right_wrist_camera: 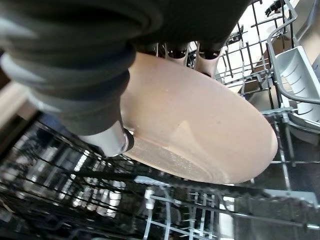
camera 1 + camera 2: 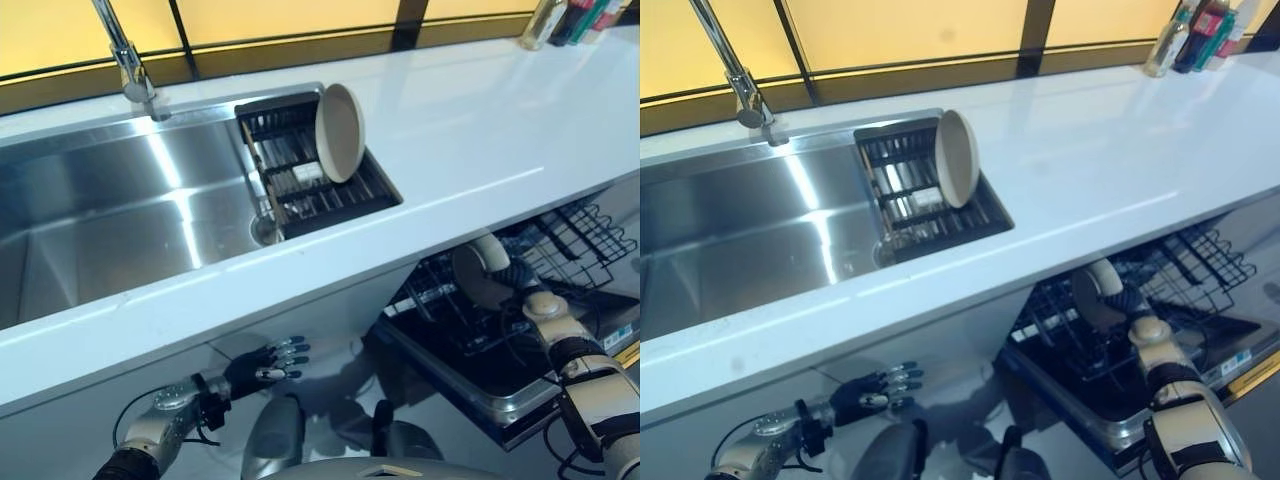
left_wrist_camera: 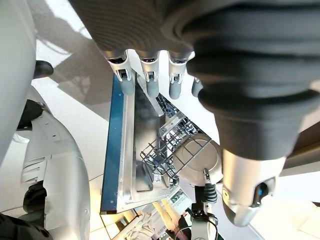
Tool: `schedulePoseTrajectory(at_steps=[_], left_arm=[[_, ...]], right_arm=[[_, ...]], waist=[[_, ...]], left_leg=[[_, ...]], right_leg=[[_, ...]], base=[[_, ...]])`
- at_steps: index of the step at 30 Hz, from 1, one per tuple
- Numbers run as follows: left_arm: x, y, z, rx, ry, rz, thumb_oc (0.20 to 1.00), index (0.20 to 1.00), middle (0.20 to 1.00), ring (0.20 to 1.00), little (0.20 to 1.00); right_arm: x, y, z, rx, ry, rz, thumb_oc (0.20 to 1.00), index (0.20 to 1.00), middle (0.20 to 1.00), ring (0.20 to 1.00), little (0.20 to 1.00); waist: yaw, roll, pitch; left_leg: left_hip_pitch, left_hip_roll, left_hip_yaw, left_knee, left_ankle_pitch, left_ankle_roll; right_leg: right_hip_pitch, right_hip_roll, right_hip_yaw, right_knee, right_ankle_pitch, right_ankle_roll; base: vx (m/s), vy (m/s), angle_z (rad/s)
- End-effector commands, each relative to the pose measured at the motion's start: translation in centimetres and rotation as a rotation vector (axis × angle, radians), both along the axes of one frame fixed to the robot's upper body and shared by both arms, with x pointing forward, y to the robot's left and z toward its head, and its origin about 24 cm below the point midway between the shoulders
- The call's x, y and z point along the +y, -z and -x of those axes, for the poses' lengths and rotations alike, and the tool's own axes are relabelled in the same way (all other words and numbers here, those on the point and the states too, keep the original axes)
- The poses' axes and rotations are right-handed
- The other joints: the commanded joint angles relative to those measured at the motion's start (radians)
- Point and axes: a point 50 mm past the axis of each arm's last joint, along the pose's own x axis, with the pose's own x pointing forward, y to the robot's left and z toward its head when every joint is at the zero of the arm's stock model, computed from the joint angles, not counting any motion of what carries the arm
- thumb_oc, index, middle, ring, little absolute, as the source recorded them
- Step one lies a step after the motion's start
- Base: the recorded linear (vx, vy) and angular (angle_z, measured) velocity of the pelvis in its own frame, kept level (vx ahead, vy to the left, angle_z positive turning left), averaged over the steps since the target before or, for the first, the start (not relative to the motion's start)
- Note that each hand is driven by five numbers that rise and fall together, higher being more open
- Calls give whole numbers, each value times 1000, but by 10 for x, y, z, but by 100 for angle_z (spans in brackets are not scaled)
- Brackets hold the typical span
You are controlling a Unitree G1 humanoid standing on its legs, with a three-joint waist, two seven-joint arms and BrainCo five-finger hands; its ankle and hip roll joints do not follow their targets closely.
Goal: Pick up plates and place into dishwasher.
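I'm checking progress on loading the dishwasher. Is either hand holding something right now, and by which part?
The right hand holds a beige plate by its rim, thumb on one face and fingers behind, over the dishwasher rack. The left hand holds nothing.

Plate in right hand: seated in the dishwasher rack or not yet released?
Not yet released. The right hand pinches the plate between thumb and fingers, just above the dishwasher rack tines.
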Motion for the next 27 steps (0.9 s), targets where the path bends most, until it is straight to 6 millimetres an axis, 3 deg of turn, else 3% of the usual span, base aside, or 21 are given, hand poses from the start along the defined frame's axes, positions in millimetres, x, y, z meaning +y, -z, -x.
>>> schedulePoseTrajectory(at_steps=[1,12,13,15,27], left_arm=[[-22,-19,-7,-80,87,95,1000,1000,1000,1000,1000],[-29,-25,-15,-109,81,114,1000,1000,1000,1000,1000],[-30,-26,-15,-114,80,118,1000,1000,1000,1000,1000],[-31,-26,-15,-118,74,123,1000,1000,1000,1000,1000],[-35,-24,-10,-117,49,150,1000,1000,1000,1000,1000]], right_arm=[[-13,-19,-9,26,6,122,200,200,200,200,200],[-18,-34,-17,7,17,170,200,200,200,200,200],[-20,-36,-17,-2,25,175,351,351,351,351,351],[-22,-38,-17,-15,33,179,1000,1000,1000,1000,1000],[-32,-40,-10,-46,59,156,1000,1000,1000,1000,1000]], waist=[[32,27,-11],[23,48,11],[21,50,12],[18,52,14],[-3,51,-7]], left_leg=[[10,28,66,-83,27,25],[-20,30,78,-65,36,14],[-21,30,78,-65,37,13],[-22,30,80,-66,38,12],[7,33,96,-93,40,4]], right_leg=[[-44,-35,-18,53,24,63],[-49,-42,-11,45,24,59],[-50,-43,-11,44,24,58],[-50,-44,-9,43,22,57],[-33,-42,1,31,5,53]], base=[[0,0,0],[-23,8,0],[-29,35,-1],[-27,37,-1],[0,28,-2]])
